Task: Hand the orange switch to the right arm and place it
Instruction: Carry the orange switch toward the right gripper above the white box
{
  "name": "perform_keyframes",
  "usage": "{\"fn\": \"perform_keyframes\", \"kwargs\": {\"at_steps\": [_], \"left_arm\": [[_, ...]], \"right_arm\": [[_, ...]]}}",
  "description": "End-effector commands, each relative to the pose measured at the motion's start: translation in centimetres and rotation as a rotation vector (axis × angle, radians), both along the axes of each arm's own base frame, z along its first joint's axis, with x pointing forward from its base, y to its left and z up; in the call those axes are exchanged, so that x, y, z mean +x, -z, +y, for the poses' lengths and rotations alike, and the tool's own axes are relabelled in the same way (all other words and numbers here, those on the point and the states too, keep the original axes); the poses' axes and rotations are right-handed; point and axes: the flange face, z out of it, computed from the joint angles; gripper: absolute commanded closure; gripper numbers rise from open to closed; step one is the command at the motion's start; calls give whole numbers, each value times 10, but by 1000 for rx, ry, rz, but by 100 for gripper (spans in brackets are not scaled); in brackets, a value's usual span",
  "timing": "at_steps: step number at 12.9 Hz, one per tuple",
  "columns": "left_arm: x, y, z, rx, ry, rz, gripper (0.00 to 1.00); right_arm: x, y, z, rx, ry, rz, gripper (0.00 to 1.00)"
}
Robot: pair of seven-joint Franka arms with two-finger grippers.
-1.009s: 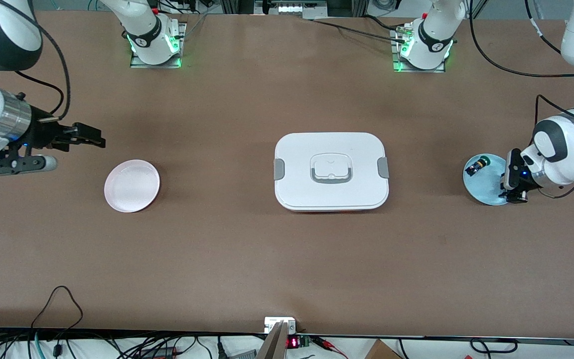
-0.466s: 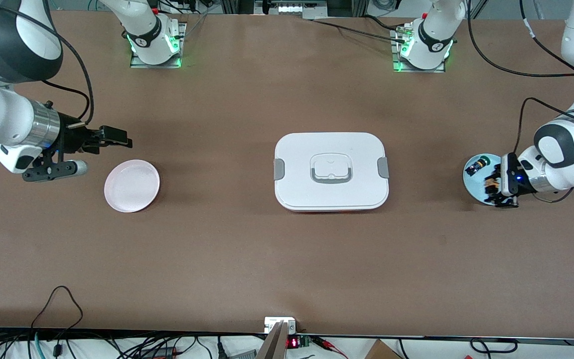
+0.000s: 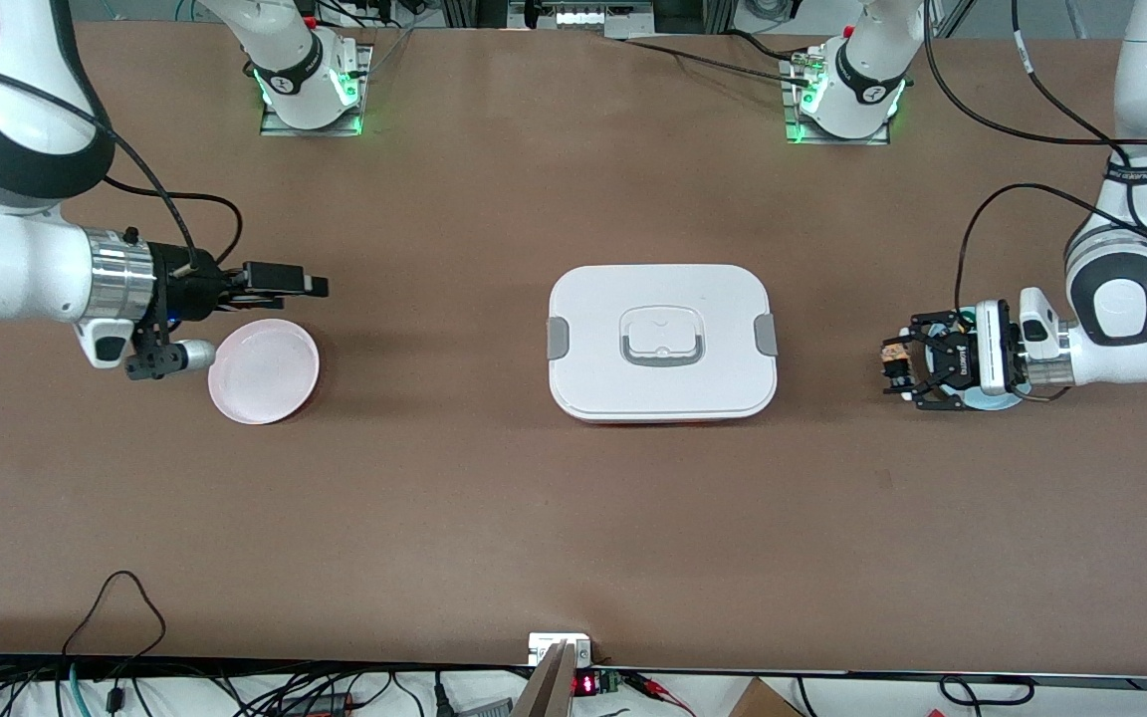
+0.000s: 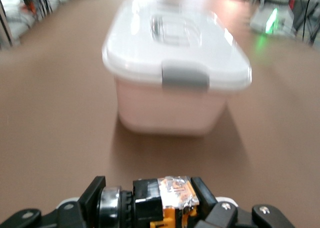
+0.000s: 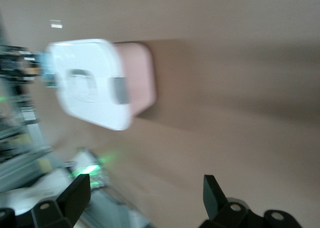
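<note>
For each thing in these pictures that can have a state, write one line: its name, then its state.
orange switch: held in the left gripper, off the table.
left gripper: shut on the switch.
right gripper: open, empty, above the pink plate's edge.
pink plate: empty.
white box: lid on.
blue plate: mostly hidden under the left gripper.

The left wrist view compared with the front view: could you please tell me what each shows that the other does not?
Only the left wrist view shows the orange switch close up, clamped in the left gripper. Only the front view shows the right gripper, open above the pink plate, and the blue plate under the left wrist. Both show the white lidded box on the table.
</note>
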Motion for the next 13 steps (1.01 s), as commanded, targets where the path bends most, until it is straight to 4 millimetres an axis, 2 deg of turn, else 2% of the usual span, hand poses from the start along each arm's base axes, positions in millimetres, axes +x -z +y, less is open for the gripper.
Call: {"fn": "perform_keyframes", "kwargs": {"at_steps": [1,3,5,7,10,11,13], "left_arm": [[11,-27,-64,-193,-20,-26,100],[18,-45,-122,-325,-85,56,100],[21,-74,-188,-488,-148,138,100],[25,-105,-254,-588,-152,148,100],[18,-119,-333,-635,-259,210,100],[18,-131,-355,-637,-274,195,100],[9,-140,-393,-613,-297,202,100]], "right_arm": [[6,4,28,223,43,63,0],[9,7,56,377,65,87,0],[12,12,78,459,94,91,0],[15,22,92,510,119,120,0],[19,45,97,620,142,147,0],[18,48,98,639,153,157,0],[17,52,101,643,162,176,0]]}}
